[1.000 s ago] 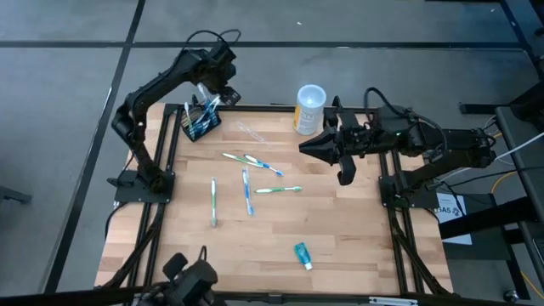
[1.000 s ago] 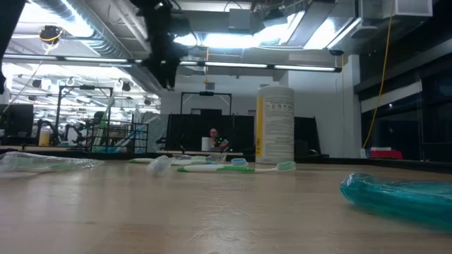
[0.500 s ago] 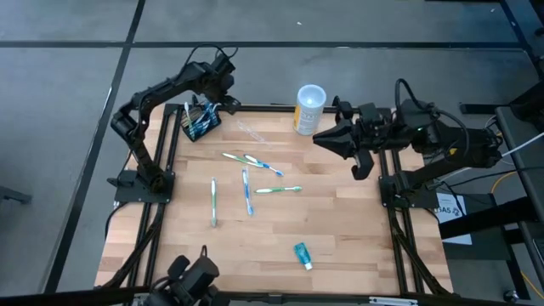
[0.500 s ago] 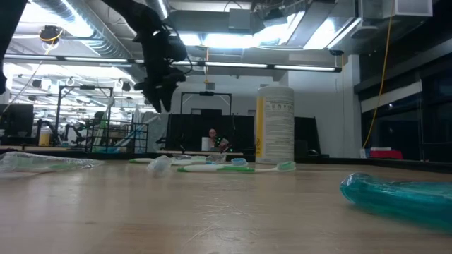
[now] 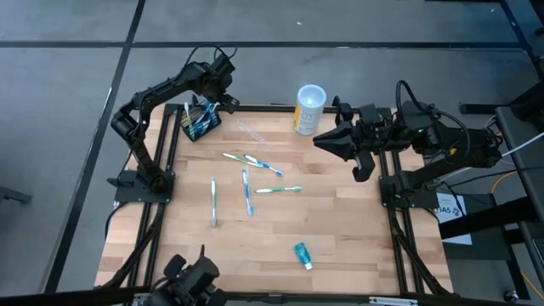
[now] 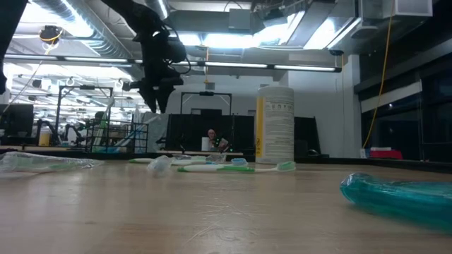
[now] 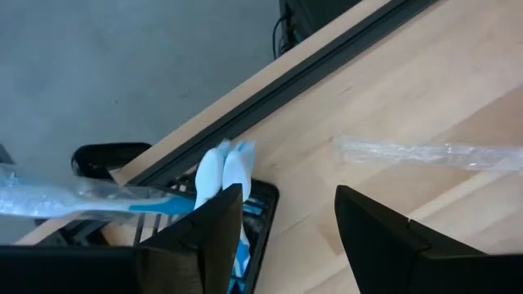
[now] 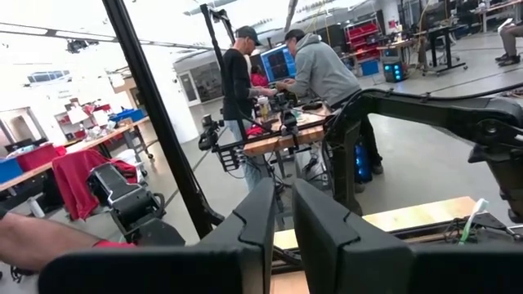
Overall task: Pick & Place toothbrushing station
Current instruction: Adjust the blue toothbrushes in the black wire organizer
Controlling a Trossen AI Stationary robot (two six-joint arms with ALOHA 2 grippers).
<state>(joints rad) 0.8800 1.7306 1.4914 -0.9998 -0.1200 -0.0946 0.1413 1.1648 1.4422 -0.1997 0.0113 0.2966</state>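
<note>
From above, the left gripper (image 5: 212, 96) is hovering over the toothbrushing station (image 5: 201, 120), which is sitting at the far left corner of the wooden table (image 5: 357, 229); the arm is partly covering it. Five toothbrushes (image 5: 247, 190) are lying loose mid-table, and one teal tube (image 5: 303, 254) is lying near the front edge. One white-and-yellow cup (image 5: 309, 108) is standing at the far edge; its print is too small to read. The right gripper (image 5: 320, 140) is hanging just beside the cup.

At table height, the station is showing at the left. The cup's label is showing lines of writing, illegible. The tube is being cut off at the right edge.

Through the left wrist camera, the fingers (image 7: 372, 224) are standing apart, released, holding nothing, above the station's corner and two white brush heads (image 7: 223, 170).

Through the right wrist camera, the fingers (image 8: 260, 214) are sitting nearly together around nothing. Two people (image 8: 324, 77) are standing at a bench.
</note>
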